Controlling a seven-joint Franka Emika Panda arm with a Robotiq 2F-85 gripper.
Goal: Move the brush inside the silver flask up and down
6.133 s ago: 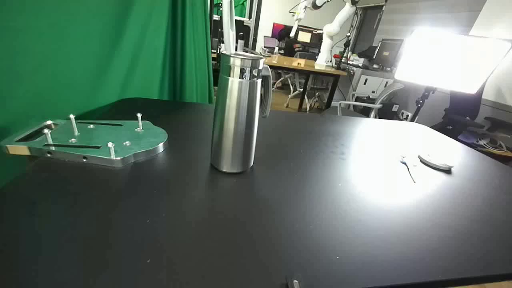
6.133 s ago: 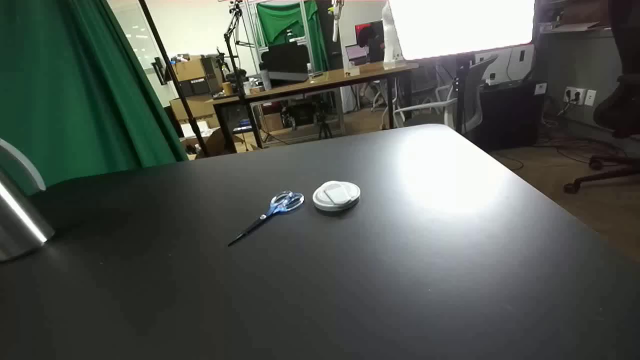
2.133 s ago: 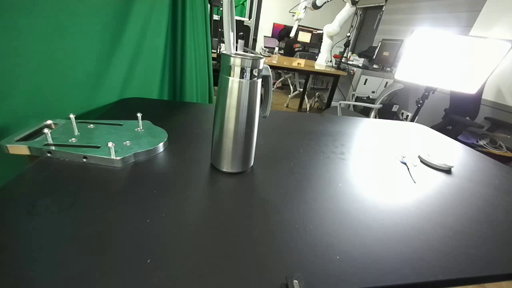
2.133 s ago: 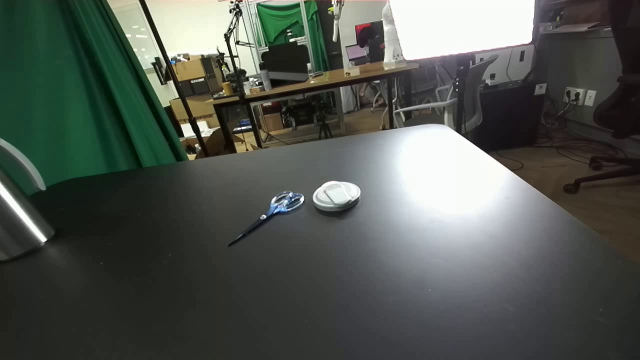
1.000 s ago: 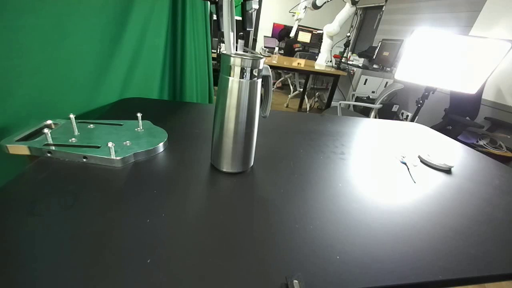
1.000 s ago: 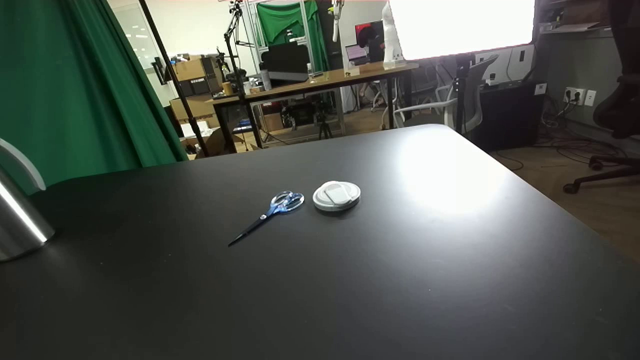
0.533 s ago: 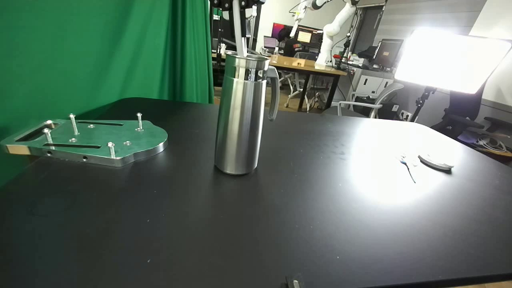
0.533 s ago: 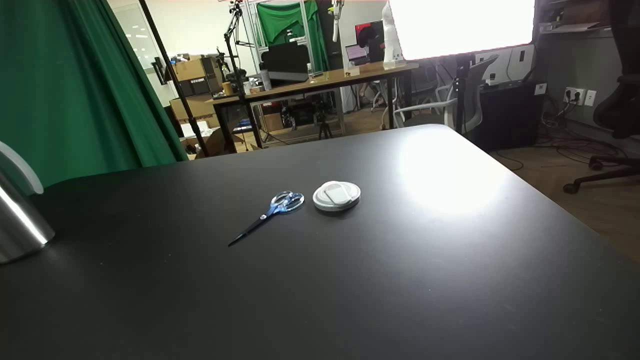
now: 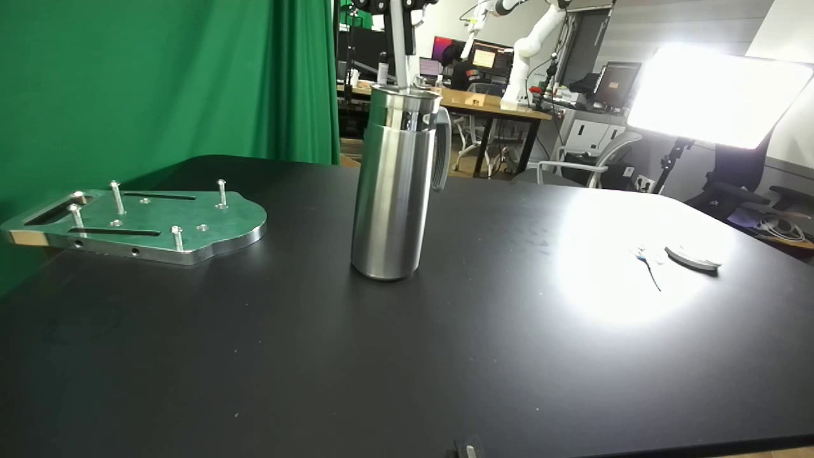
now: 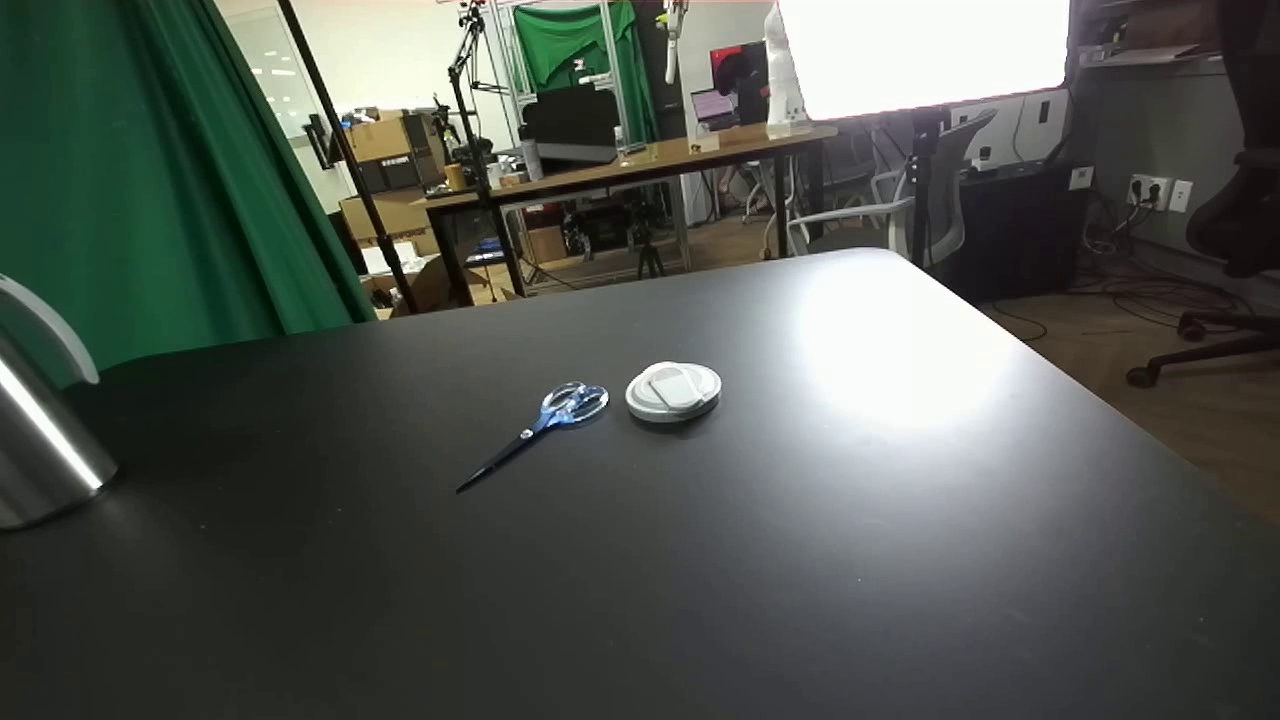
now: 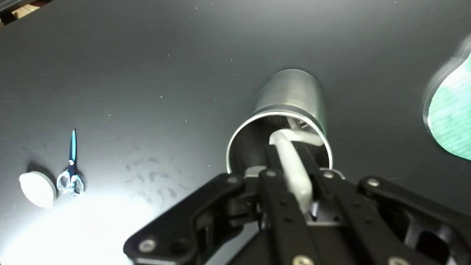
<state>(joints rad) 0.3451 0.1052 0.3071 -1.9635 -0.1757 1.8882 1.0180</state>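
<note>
The silver flask stands upright on the black table in an exterior view. At the left edge of an exterior view, part of the flask and its handle show. The brush has a white handle that rises out of the flask's mouth; its lower end is hidden inside. My gripper is shut on the brush's handle, just above the rim, one finger on each side. A pale bar lies across the mouth below the fingertips; I cannot tell whether it belongs to the brush.
A flat green plate with upright pegs lies beside the flask. Scissors and a round white lid lie on the table in both exterior views. A green curtain hangs behind, and a bright lamp panel glares on the tabletop.
My gripper has come down from above with its jaws apart around the brush handle, then closed on it. The handle and the flask have both shifted rightward in an exterior view.
</note>
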